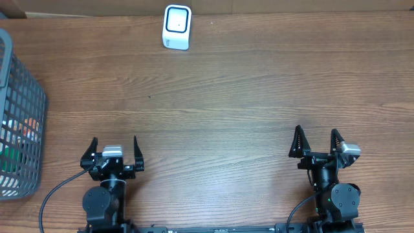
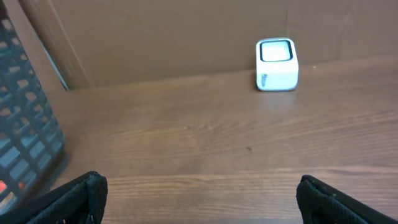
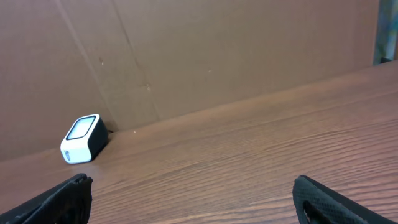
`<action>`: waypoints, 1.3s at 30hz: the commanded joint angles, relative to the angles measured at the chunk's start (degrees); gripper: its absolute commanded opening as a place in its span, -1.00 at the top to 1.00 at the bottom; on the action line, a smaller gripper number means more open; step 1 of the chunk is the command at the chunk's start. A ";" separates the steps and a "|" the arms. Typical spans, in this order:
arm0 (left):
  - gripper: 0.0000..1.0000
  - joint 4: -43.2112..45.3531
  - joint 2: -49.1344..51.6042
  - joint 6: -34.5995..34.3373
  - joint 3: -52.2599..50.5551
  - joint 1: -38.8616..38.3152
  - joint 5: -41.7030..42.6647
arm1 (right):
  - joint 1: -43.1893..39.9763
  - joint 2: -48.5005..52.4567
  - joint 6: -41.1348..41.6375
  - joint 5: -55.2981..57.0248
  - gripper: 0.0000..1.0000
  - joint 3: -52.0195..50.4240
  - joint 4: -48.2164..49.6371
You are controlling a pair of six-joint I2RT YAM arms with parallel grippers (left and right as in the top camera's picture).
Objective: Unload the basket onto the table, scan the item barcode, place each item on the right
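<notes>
A white barcode scanner (image 1: 176, 27) with a dark window stands at the table's far edge, also in the left wrist view as the scanner (image 2: 277, 65) and in the right wrist view as the scanner (image 3: 83, 138). Orange (image 1: 29, 127) and green (image 1: 8, 158) items show through the mesh of a grey basket (image 1: 26, 97) at the left. No barcode is visible. My left gripper (image 1: 114, 141) (image 2: 200, 180) is open and holds nothing near the front edge. My right gripper (image 1: 316, 131) (image 3: 191, 180) is open too, far right of the basket.
A brown cardboard wall (image 3: 217, 50) runs behind the table. The basket (image 2: 25, 124) sits just left of the left arm. Bare wooden tabletop (image 1: 220, 110) lies between the grippers and the scanner.
</notes>
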 commanded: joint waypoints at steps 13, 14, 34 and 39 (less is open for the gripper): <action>-1.00 -21.24 43.21 -2.60 48.19 -0.33 7.87 | 0.26 -0.46 -0.20 0.37 -1.00 -0.59 0.31; -1.00 -24.76 47.06 -3.34 53.00 -0.33 7.93 | 0.26 -0.46 -0.20 0.37 -1.00 -0.59 0.31; -1.00 -55.36 82.03 -5.20 94.07 -0.13 25.00 | 0.26 -0.46 -0.20 0.37 -1.00 -0.59 0.31; -0.99 -55.12 82.03 -12.66 98.31 4.04 18.80 | 0.26 -0.46 -0.20 0.37 -1.00 -0.59 0.31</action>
